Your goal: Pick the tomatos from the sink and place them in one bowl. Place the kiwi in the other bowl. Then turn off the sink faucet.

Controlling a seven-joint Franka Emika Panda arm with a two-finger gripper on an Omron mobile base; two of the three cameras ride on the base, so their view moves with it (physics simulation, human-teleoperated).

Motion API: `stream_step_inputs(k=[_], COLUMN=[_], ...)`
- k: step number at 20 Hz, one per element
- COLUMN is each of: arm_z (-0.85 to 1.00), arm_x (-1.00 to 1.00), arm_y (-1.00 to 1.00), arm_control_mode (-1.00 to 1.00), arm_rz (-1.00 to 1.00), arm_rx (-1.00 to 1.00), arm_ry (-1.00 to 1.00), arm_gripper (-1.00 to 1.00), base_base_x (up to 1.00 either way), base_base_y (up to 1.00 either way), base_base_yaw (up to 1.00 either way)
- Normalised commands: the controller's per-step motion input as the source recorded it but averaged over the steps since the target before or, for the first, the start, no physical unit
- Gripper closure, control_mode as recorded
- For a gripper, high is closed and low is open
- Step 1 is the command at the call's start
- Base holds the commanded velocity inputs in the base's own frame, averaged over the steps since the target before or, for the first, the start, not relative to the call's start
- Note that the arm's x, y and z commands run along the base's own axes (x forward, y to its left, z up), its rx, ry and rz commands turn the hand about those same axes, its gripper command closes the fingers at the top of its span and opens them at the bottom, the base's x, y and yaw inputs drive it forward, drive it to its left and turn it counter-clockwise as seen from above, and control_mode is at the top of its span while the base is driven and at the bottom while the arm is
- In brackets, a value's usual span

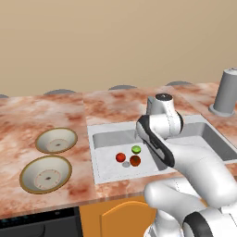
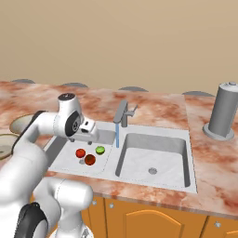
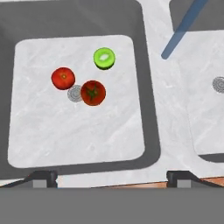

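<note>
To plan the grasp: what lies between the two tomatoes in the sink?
The basin's round grey drain lies between the brighter tomato and the darker tomato, in the hand view.

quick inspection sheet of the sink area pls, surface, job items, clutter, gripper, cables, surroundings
surface: marbled reddish counter with a double sink; water runs from the faucet onto the divider between the basins
job's things: two tomatoes and a kiwi in the left basin, near its drain; two empty bowls on the counter left of the sink
clutter: grey cylinder on the counter right of the sink
gripper: gripper open, above the left basin, holding nothing
cables: nothing seen
surroundings: beige wall, orange cabinet doors below
</note>
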Motion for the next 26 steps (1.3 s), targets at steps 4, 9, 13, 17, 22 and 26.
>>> stream_step_inputs(k=[4, 9, 13, 17, 22, 26], arm_z=[-0.26, -0.3, -0.27, -0.26, -0.25, -0.3], arm_x=[0.34, 0.37, 0.44, 0.53, 0.5, 0.45], arm_y=[0.17, 0.02, 0.0, 0.0, 0.0, 0.0], arm_control_mode=[-1.0, -1.0, -1.0, -1.0, -1.0, -1.0], arm_rz=[-0.2, -0.22, -0.17, -0.1, -0.07, -0.03], arm_rx=[0.04, 0.06, 0.02, 0.0, 0.0, 0.0], arm_ry=[0.0, 0.0, 0.0, 0.0, 0.0, 0.02], arm_gripper=[-1.0, -1.0, -1.0, -1.0, -1.0, -1.0], base_base_x=[0.0, 0.0, 0.0, 0.0, 0.0, 0.0], base_base_y=[0.0, 0.0, 0.0, 0.0, 0.0, 0.0], base_base_yaw=[0.0, 0.0, 0.0, 0.0, 0.0, 0.0])
